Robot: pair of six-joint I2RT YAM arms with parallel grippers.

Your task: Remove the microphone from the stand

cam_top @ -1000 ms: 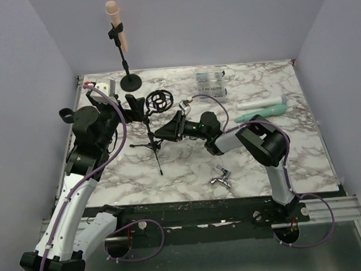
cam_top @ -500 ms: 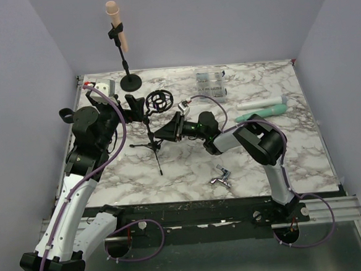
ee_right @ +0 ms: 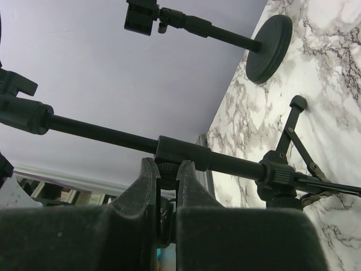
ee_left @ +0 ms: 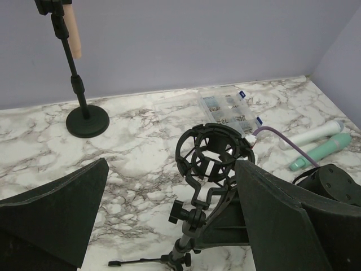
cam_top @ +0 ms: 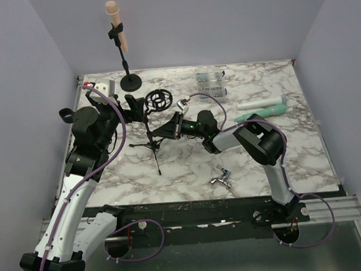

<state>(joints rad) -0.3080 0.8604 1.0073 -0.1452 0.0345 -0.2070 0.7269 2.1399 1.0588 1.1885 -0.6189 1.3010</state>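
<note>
Top view: peach mic [cam_top: 114,15] clipped upright in round-base stand [cam_top: 126,65], upper left, well apart from both arms; left wrist: left tool [ee_left: 172,165] wide open, empty, facing shock mount [ee_left: 214,152]; right wrist: right tool [ee_right: 167,180] clamped shut on tripod stand pole [ee_right: 107,134].

This looks like a robot lab cell: plain lilac walls [cam_top: 222,21] close around a marble-patterned table [cam_top: 189,172], with purple cables [cam_top: 123,124] and a metal mounting rail [cam_top: 331,207].

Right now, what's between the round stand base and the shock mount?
Only bare marble table, from round base to shock mount, shown in the left wrist view.
</note>
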